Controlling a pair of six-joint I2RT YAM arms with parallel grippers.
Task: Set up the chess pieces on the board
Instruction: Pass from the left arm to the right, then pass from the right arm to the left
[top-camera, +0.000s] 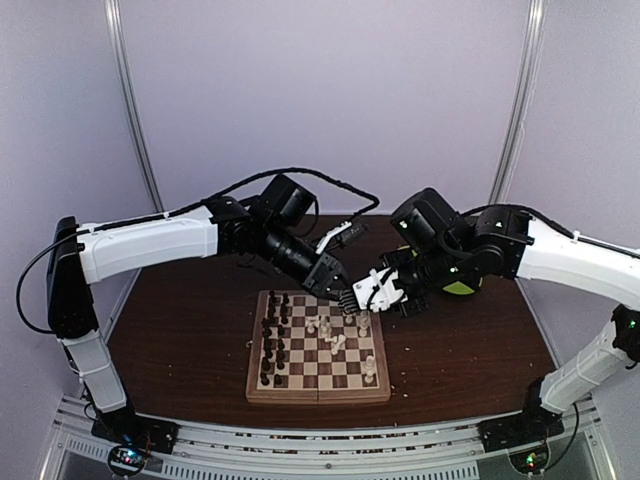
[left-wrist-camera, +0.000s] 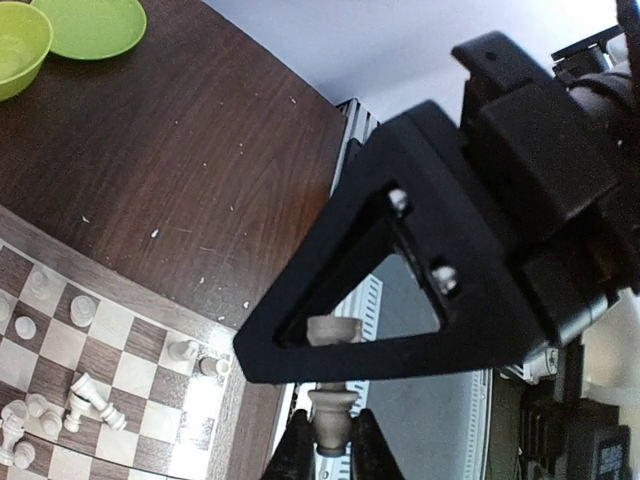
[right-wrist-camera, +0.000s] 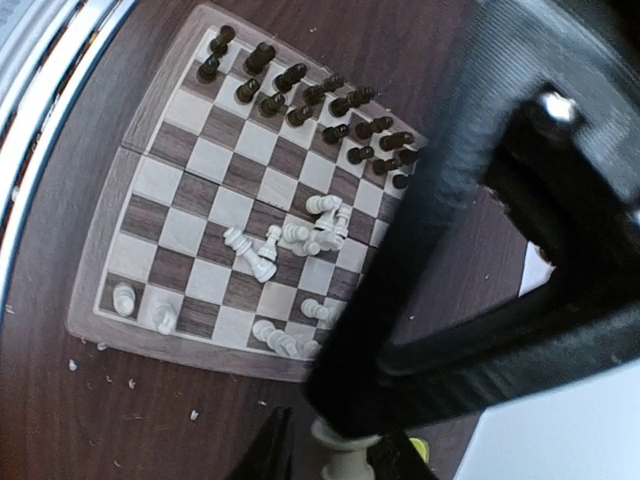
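Top view: board (top-camera: 300, 396) sits centre-bottom of frame on bench (top-camera: 180, 340). On it, 2 files of pieces (top-camera: 273, 340) run along its left edge, top to btm. Right of centre, mid-board, sits a loose cluster (top-camera: 330, 335), a few lying flat. At board's lower-right corner stand 2 more pieces (top-camera: 369, 371), one behind the other. Off the board, near its upper-right corner, a held piece (left-wrist-camera: 331, 415) sits btwn jaws of left gripper (left-wrist-camera: 330, 452); right gripper (right-wrist-camera: 335, 455) meets it from the right, jaws either side of same piece. Left wrist view: bowl (left-wrist-camera: 15, 45) & plate (left-wrist-camera: 90, 25) at upper left, bowl left of plate, just beside it, on bench well apart from board.
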